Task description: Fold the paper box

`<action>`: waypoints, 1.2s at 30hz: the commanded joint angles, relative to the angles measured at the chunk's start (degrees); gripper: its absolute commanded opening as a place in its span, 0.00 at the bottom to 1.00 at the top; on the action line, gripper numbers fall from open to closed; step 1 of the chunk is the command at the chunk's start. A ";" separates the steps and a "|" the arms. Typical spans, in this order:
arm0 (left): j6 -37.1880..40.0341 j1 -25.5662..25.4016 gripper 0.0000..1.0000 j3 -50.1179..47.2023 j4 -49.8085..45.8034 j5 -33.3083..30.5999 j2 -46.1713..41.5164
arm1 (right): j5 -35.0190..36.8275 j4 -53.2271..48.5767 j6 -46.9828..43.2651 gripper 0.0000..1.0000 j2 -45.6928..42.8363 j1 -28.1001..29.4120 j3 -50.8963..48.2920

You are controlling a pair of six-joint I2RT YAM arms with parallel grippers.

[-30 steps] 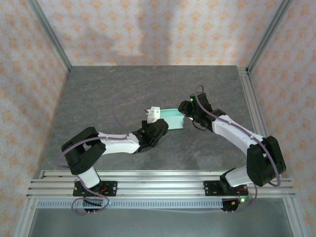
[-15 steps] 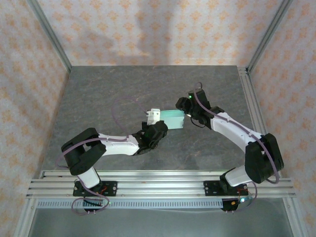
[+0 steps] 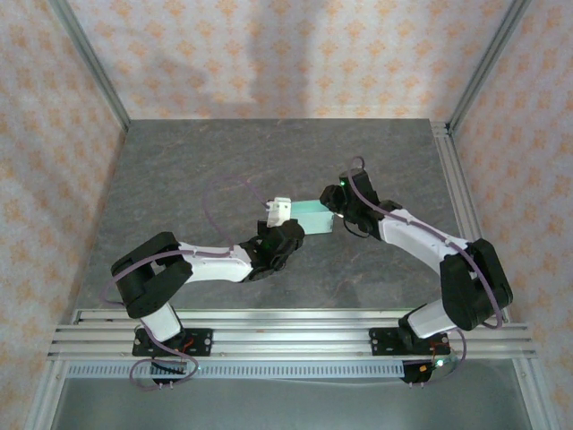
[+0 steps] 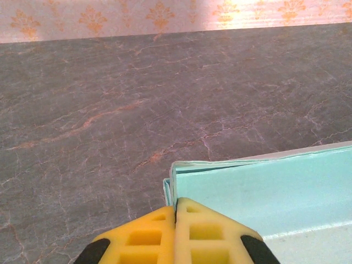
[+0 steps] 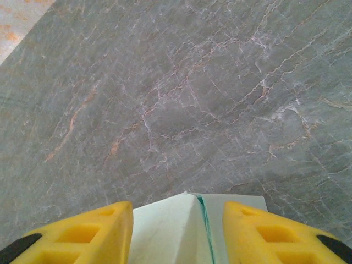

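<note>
The box (image 3: 313, 215) sat near the middle of the table (image 3: 206, 161), between your left gripper (image 4: 176, 206) and your right gripper (image 5: 177, 212). The left fingers (image 4: 209, 231) were pressed together, pinching a thin wall of the box. The right fingers (image 5: 99, 231) were spread, with a folded bit of the box between them. If you squeezed too hard or pulled sideways, the thin card could crumple or slip out of the pinch. The top view showed you both grippers meeting at the box. The pinch was too small to tell there, but the left wrist view made it plain.
</note>
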 commanded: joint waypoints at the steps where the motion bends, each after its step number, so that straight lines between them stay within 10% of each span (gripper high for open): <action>1: 0.01 -0.77 0.00 -0.31 -4.30 -1.60 -0.27 | 0.95 -0.49 0.75 0.45 -0.28 0.31 -2.39; 23: -1.94 -1.42 0.24 -2.43 -9.82 5.66 -7.64 | 2.08 1.60 2.03 0.44 1.38 0.30 -3.99; 34: -5.55 -1.39 0.66 -7.16 -14.62 16.04 -17.74 | 1.84 1.03 1.82 0.45 2.04 0.30 -3.19; 36: -5.36 -1.47 0.96 -7.51 -15.55 18.08 -21.26 | 1.92 0.97 1.62 0.45 2.03 0.29 -3.12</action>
